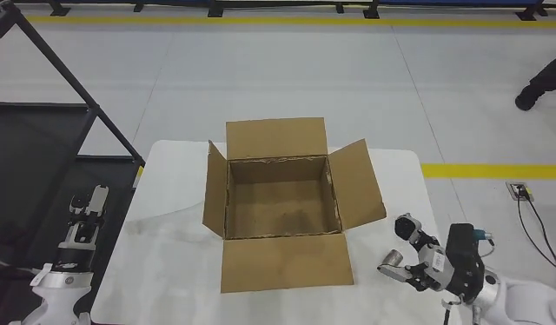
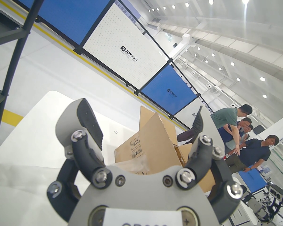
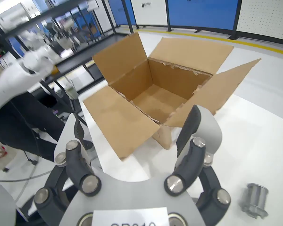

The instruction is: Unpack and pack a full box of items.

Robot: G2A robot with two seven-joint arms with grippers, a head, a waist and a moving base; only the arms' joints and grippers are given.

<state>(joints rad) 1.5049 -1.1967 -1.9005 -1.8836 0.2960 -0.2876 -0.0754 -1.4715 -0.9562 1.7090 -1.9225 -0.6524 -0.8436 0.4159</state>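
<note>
An open cardboard box [image 1: 280, 205] stands in the middle of the white table [image 1: 174, 195], all its flaps folded out. Its inside [image 3: 159, 96] is bare brown cardboard with nothing in it. My left gripper [image 1: 89, 201] is open beyond the table's left edge, level with the box, holding nothing; in its own view the gripper [image 2: 143, 121] faces the box [image 2: 153, 142] from the side. My right gripper [image 1: 398, 244] is open over the table's front right part, right of the near flap. In the right wrist view the gripper [image 3: 134, 128] faces the box's near corner, apart from it.
A small metal cylinder [image 3: 253, 199] lies on the table beside my right gripper. A black shelf rack [image 1: 52, 151] stands close to the table's left side. Some clear plastic film [image 2: 134, 163] lies by the box on the left.
</note>
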